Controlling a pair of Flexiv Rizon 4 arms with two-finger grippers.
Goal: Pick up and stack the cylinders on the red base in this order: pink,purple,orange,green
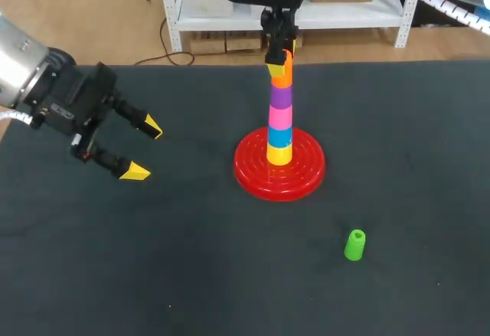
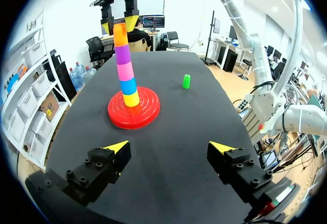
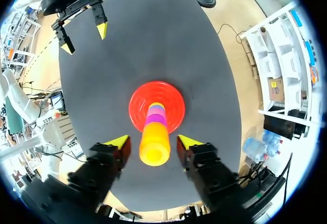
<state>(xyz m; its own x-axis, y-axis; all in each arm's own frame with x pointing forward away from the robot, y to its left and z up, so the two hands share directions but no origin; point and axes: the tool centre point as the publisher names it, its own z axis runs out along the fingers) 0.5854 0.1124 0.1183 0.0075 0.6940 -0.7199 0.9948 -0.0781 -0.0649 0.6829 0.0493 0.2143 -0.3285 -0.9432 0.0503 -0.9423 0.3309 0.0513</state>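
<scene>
The right gripper (image 3: 153,141) hung over the tower, fingers apart and straddling the orange cylinder (image 1: 282,79) without touching it. Orange capped a stack of 5 on the red base (image 1: 253,171), with purple (image 1: 281,96) and pink (image 1: 280,115) below it. The green cylinder (image 1: 354,245) stood alone on the table (image 1: 191,259) at 4 o'clock from the base. The left gripper (image 1: 145,151) waited at 9 o'clock, fingers wide apart and holding nothing.

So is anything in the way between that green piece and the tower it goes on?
Nothing on the table lies between the green cylinder and the red base. At the tower's top, though, the right gripper is open with a finger on each side of the orange cylinder, so that spot is taken.
</scene>
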